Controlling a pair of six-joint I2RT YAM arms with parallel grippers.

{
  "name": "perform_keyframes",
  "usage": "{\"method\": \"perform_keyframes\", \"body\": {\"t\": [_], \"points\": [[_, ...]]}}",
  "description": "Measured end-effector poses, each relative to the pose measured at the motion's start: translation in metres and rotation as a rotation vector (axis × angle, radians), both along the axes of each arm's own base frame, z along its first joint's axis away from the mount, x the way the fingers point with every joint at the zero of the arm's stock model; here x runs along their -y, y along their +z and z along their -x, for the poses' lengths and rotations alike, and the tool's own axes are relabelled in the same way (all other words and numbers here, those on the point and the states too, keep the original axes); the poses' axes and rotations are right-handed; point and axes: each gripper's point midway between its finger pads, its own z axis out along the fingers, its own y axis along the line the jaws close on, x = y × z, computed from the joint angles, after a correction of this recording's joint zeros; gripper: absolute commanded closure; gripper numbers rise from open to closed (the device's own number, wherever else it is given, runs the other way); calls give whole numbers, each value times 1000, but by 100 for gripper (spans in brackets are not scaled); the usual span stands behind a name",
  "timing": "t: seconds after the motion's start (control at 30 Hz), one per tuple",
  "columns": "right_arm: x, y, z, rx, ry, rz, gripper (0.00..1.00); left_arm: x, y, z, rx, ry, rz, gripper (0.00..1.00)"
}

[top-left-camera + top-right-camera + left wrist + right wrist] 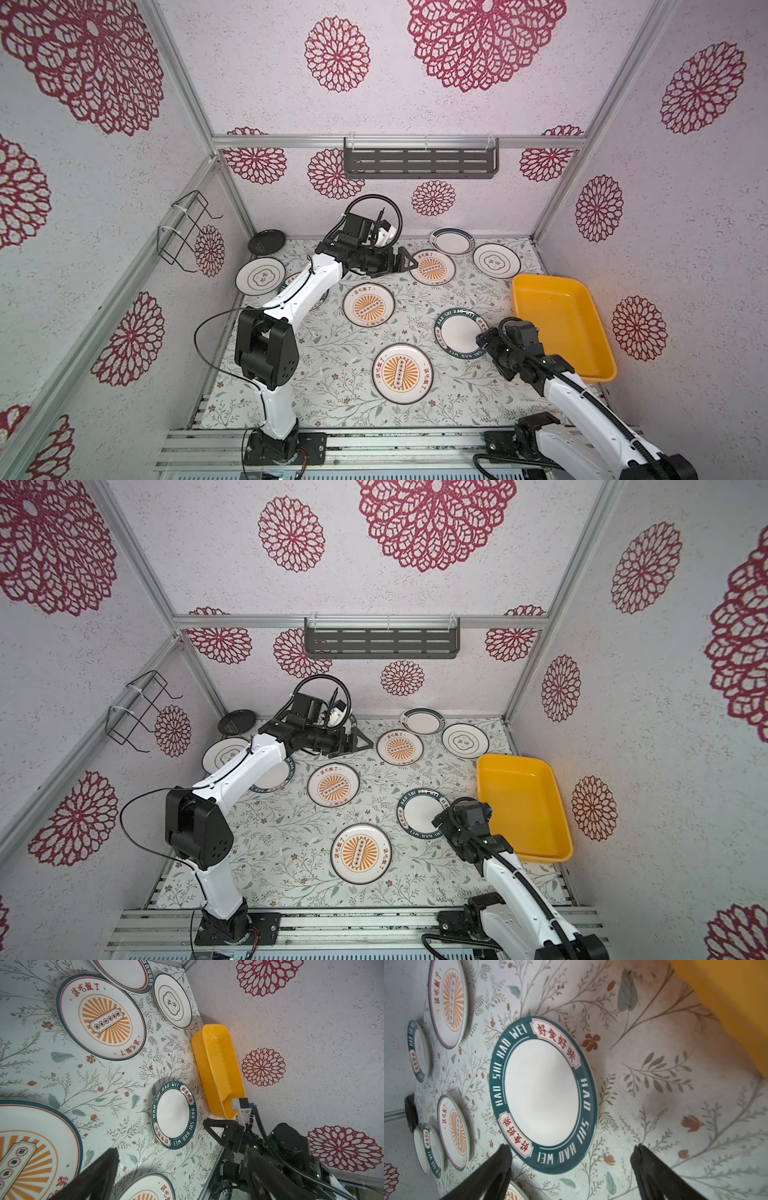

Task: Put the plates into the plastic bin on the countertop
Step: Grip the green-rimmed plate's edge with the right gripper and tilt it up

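yellow-orange bin (561,324), teal-rimmed plate (543,1095), orange sunburst plate (402,374), leafy-vine countertop (332,374), crimson-flowered walls (374,104)

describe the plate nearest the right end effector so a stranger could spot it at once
Find the yellow-orange plastic bin at the right of the countertop. Just left of it, partly beneath the right end effector, lies a white plate. Its dark teal rim reads HAO SHI HAO WEI, while the two nearest plates have orange sunburst centres.

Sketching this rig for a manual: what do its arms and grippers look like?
The left arm and right arm have white shells, black joints and black ribbed hoses. The left gripper and right gripper are black, with triangular open-frame fingers.
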Motion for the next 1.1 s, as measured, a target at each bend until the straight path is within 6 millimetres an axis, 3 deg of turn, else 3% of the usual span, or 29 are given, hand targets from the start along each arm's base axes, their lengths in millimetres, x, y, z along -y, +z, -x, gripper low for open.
{"method": "perform_keyframes", "body": {"t": [0.33,0.87,1.1], "points": [[-7,-23,-6,3,18,-87,28,3,-1,1,-14,11,-2,3],[-16,-33,-26,89,8,-192,61,3,-3,3,-20,10,-5,3],[-22,-40,-35,84,26,-215,86,1,-4,3,-24,10,-10,3]]}}
